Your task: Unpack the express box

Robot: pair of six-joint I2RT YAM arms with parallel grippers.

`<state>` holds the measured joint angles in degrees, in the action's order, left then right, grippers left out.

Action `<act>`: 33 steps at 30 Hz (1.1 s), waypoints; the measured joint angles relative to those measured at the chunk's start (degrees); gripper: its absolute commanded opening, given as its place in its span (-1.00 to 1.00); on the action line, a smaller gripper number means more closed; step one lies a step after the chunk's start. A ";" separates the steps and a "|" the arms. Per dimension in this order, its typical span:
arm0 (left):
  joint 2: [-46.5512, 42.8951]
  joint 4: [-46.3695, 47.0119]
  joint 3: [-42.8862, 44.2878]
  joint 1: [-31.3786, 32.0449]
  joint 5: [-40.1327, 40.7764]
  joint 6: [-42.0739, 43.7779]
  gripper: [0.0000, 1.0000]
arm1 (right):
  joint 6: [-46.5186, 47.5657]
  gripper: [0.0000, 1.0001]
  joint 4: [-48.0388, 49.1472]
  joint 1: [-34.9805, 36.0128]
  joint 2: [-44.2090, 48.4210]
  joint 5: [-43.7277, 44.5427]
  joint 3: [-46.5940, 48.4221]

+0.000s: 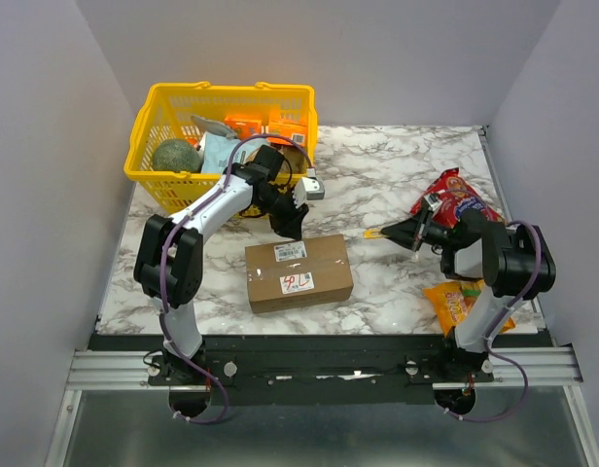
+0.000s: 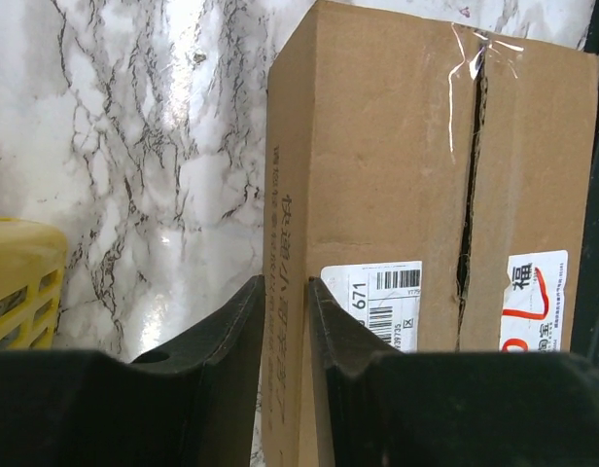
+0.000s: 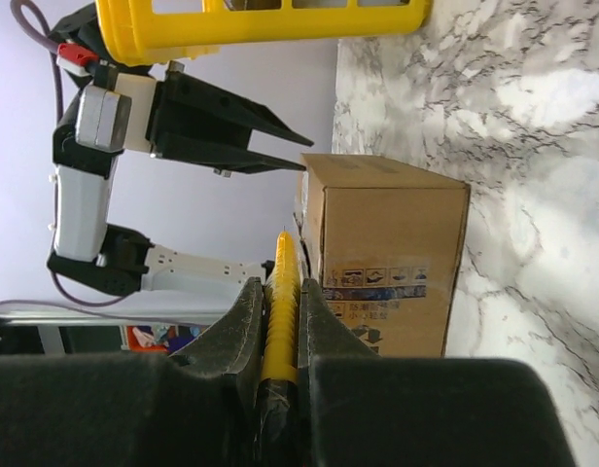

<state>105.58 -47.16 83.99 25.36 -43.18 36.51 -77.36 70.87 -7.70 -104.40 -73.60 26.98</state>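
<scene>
Looking from above, the express box (image 1: 298, 272) lies flat on the marble table (image 1: 406, 165), with my left gripper (image 1: 291, 226) at its far edge. Left wrist view: those jaws stand slightly apart, empty, and the taped seam (image 2: 465, 204) looks split. Right wrist view: my right gripper (image 3: 281, 292) clenches a thin yellow tool (image 3: 284, 255). The cardboard seems stiff and light; I would grip a flap edge.

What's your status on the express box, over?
Left claw open, narrow gap, at far edge of express box. Right claw shut on thin yellow tool, tip toward box. Flaps closed, label up. Nothing between tip and box.
</scene>
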 measured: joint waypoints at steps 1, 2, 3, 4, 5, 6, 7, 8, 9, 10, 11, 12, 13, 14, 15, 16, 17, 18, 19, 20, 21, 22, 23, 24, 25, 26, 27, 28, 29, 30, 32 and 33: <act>-0.04 0.00 0.00 0.00 0.35 0.61 -0.14 | -0.37 -0.99 0.63 0.42 0.04 0.02 0.17; -0.04 -0.15 0.00 0.00 0.57 0.76 -0.07 | -0.33 -0.99 1.31 0.83 0.20 0.04 0.20; -0.15 -0.24 0.00 0.00 1.01 1.16 -0.05 | 0.17 -0.99 1.14 1.16 0.59 0.11 0.20; -0.17 -0.26 0.00 0.00 1.14 1.22 -0.03 | 1.29 -0.99 -0.09 1.40 1.51 0.57 0.17; -0.46 -0.11 -0.09 0.00 1.42 1.18 -0.01 | 3.52 -0.99 -2.51 1.68 3.08 1.27 0.17; -0.85 0.11 -0.52 0.00 1.68 0.90 0.00 | 6.58 -0.99 -6.54 1.79 5.35 2.03 0.22; -1.40 0.39 -1.22 0.00 1.99 0.44 0.00 | 9.92 -0.99 -11.19 1.90 8.09 3.37 0.37; -1.79 0.61 -1.77 0.00 2.10 0.07 0.01 | 13.29 -0.99 -15.15 1.90 10.60 4.44 0.61; -2.43 0.72 -2.38 0.13 2.45 -0.31 0.02 | 15.91 -0.99 -17.90 1.90 12.57 5.40 0.87; -2.99 0.70 -2.80 0.15 2.75 -0.72 0.03 | 18.08 -0.99 -19.76 1.90 13.99 6.03 1.05; -3.37 0.66 -2.95 0.24 2.86 -1.03 0.04 | 19.91 -0.99 -21.14 1.90 14.91 6.62 1.14; -3.69 0.68 -3.06 0.28 2.86 -1.25 0.05 | 21.59 -0.99 -22.29 1.90 15.21 6.99 1.16; -4.04 0.72 -3.21 0.44 2.86 -1.44 0.05 | 22.97 -0.99 -23.47 1.90 15.17 7.34 1.14; -4.42 0.85 -3.63 0.55 2.84 -1.60 0.06 | 24.13 -0.99 -24.68 1.90 14.86 7.63 1.14; -4.76 0.92 -4.15 0.66 2.84 -1.64 0.05 | 25.27 -0.99 -25.64 1.92 14.23 7.78 1.14; -5.09 0.92 -5.01 0.70 2.84 -1.64 0.05 | 26.08 -0.99 -26.08 1.92 13.55 7.87 1.14; -5.20 0.90 -5.62 0.81 2.84 -1.62 0.05 | 26.58 -0.99 -26.40 1.92 12.85 8.00 1.14; -5.25 1.09 -6.62 0.92 2.82 -1.68 0.05 | 26.93 -0.99 -26.73 1.92 12.17 8.04 1.14; -5.25 1.20 -7.41 0.92 2.71 -1.84 0.04 | 27.19 -0.99 -26.99 1.92 11.65 8.17 1.14; -5.40 1.84 -8.07 0.92 2.56 -1.88 0.04 | 27.50 -0.99 -27.21 1.92 11.28 8.26 1.14; -5.79 2.23 -8.50 0.90 2.49 -1.88 0.04 | 27.65 -0.99 -27.32 1.92 11.10 8.33 1.14; -6.21 2.84 -9.14 0.90 2.51 -1.86 0.04 | 27.76 -0.99 -27.23 1.92 10.95 8.31 1.14; -6.47 3.34 -9.51 0.92 2.51 -1.84 0.04 | 27.52 -0.99 -26.82 1.92 10.75 8.26 1.14; -6.58 3.80 -9.84 0.90 2.51 -1.84 0.04 | 27.02 -0.99 -26.21 1.92 10.40 8.20 1.14; -6.60 3.96 -9.94 0.90 2.49 -1.84 0.04 | 26.34 -0.99 -25.27 1.92 9.90 8.15 1.11; -6.60 4.13 -10.01 0.90 2.49 -1.86 0.04 | 25.42 -0.99 -24.13 1.92 9.33 8.07 1.11; -6.60 4.22 -10.08 0.90 2.49 -1.86 0.04 | 24.33 -0.99 -22.88 1.95 8.70 7.91 1.07; -6.60 4.24 -10.08 0.90 2.49 -1.86 0.04 | 23.23 -0.99 -21.46 2.03 8.04 7.72 1.01; -6.60 4.26 -10.08 0.90 2.49 -1.86 0.04 | 21.92 -0.99 -19.91 2.05 7.32 7.48 1.01; -6.60 4.26 -10.08 0.90 2.49 -1.88 0.04 | 20.76 -0.99 -18.47 2.14 6.67 7.23 1.01; -6.60 4.22 -10.01 0.90 2.49 -1.88 0.04 | 18.56 -0.99 -16.09 2.38 5.62 6.78 1.01; -6.58 4.15 -9.88 0.90 2.49 -1.88 0.04 | 17.38 -0.99 -14.82 2.58 5.11 6.51 1.01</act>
<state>99.00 -43.00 74.11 26.26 -40.69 34.63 -59.99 56.05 -5.13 -99.29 -67.09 27.99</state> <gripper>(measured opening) 0.522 0.183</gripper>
